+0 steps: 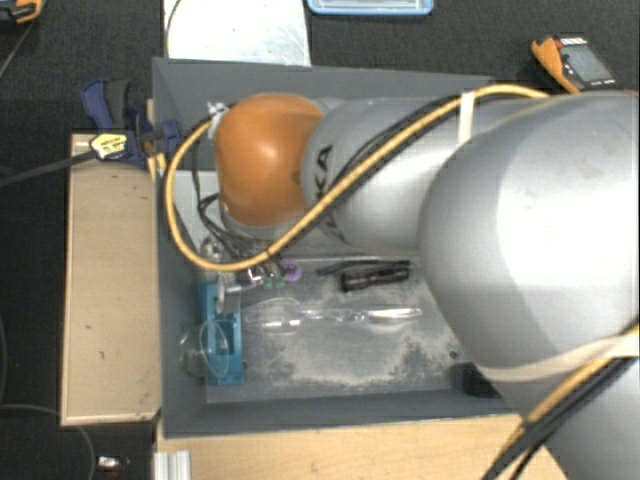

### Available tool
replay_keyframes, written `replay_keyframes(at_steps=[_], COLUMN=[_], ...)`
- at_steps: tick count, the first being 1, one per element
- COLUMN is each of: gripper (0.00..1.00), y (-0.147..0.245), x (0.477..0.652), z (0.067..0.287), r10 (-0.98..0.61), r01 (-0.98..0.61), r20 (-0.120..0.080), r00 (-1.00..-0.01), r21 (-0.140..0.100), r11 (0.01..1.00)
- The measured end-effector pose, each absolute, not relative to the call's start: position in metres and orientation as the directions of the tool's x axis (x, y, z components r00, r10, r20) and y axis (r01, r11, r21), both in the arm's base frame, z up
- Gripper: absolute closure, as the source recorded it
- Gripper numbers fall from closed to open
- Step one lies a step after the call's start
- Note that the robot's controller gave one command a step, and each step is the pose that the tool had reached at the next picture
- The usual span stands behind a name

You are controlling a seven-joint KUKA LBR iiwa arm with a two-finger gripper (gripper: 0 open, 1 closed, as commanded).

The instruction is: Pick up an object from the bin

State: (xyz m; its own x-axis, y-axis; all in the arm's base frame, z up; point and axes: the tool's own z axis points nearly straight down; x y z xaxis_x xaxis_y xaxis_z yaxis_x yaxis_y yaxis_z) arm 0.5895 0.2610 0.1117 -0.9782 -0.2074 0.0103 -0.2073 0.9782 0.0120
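My gripper (242,274) reaches down at the bin's left side, mostly hidden under the arm's orange cover. Just below it a blue, box-like thing (222,340) with a clear plastic part lies along the left wall. A small purple piece (291,271) sits right beside the gripper. A black pen-shaped stick (375,274) lies further right on the floor. A clear plastic spoon-like thing (330,316) stretches across the middle, in front of the black stick.
The big silver arm covers the back and right of the bin. A small dark thing (475,380) lies in the front right corner, partly under the arm. The grey floor towards the front wall shows scuff marks.
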Motion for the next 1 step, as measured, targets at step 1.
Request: replay_keyframes(at_steps=[1], gripper=[1.0], y=[0.2602], x=[0.5895], z=[0.1661], r10=[-0.205], r01=[-0.205], r20=[0.013], r00=[-0.979], r21=[0.011], r11=[0.979])
